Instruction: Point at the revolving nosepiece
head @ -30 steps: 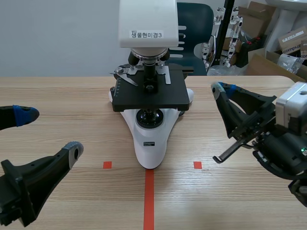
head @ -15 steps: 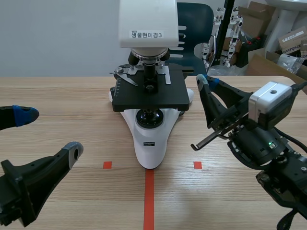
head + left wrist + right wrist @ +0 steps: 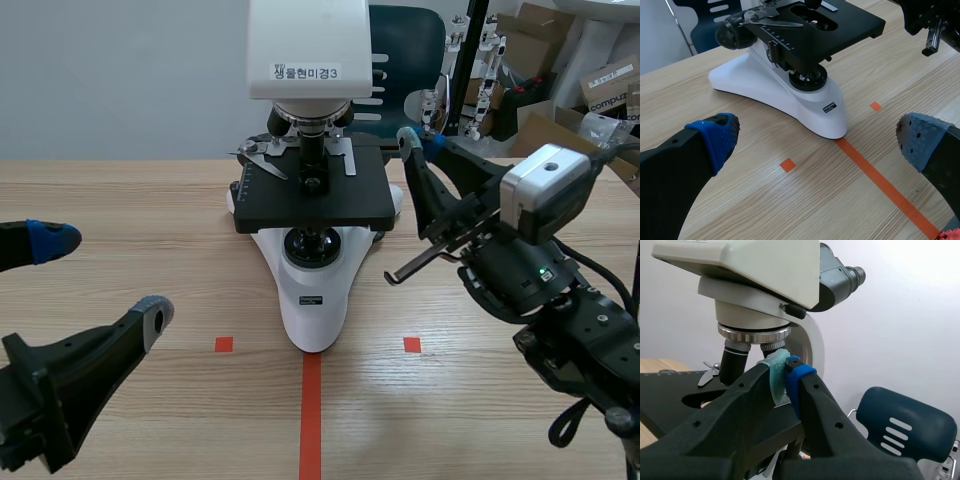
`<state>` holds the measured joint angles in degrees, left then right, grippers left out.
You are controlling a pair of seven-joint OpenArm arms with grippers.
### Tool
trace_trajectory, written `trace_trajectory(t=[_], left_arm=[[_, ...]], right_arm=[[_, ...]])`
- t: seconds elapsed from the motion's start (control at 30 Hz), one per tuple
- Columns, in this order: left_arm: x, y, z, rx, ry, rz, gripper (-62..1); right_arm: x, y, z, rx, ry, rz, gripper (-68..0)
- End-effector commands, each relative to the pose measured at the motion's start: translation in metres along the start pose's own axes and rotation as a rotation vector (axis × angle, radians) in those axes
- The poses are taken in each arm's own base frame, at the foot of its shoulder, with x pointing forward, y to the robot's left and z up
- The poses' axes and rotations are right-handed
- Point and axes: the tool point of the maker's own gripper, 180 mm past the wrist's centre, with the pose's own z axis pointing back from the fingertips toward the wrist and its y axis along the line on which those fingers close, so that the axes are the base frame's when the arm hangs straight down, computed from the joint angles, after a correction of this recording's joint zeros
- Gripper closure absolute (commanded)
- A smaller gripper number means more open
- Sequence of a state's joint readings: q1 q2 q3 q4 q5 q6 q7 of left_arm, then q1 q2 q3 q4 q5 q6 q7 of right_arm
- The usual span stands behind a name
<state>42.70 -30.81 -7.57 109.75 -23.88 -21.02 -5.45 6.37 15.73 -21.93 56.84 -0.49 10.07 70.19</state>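
Fingers pressed together into one pointer, the right gripper aims at the revolving nosepiece under the head of the microscope, mid-tabletop toward the far edge; the left gripper rests open near the front-left corner.

White microscope with black stage stood on the pale wooden table. Right gripper, fingers together, hung near the stage's right edge; left gripper sat low, fingers apart.
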Motion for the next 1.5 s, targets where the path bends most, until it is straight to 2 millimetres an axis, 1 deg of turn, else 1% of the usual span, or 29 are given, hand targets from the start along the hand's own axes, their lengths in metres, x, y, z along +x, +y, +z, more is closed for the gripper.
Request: trace_trajectory(t=[0.0,0.17,0.47,0.67,0.8,1.47], left_arm=[[0.007,-0.002,-0.001,-0.002,-0.029,0.007,-62.3],[0.007,-0.002,-0.001,-0.002,-0.030,0.008,-62.3],[0.007,-0.002,-0.001,-0.002,-0.030,0.008,-62.3],[0.007,-0.002,-0.001,-0.002,-0.030,0.008,-62.3],[0.007,-0.002,-0.001,-0.002,-0.030,0.008,-62.3],[0.007,-0.002,-0.001,-0.002,-0.030,0.007,-62.3]], right_arm=[[0.007,-0.006,-0.009,-0.013,-0.037,0.011,-1.9],[0.004,-0.005,-0.018,-0.024,-0.032,0.005,-2.0],[-0.001,-0.001,-0.022,-0.034,-0.010,0.002,-2.0],[-0.009,0.000,-0.017,-0.042,0.018,-0.006,-1.9],[-0.011,0.003,-0.016,-0.044,0.019,-0.014,-1.9],[-0.012,0.005,-0.016,-0.040,0.020,-0.013,-1.9]])
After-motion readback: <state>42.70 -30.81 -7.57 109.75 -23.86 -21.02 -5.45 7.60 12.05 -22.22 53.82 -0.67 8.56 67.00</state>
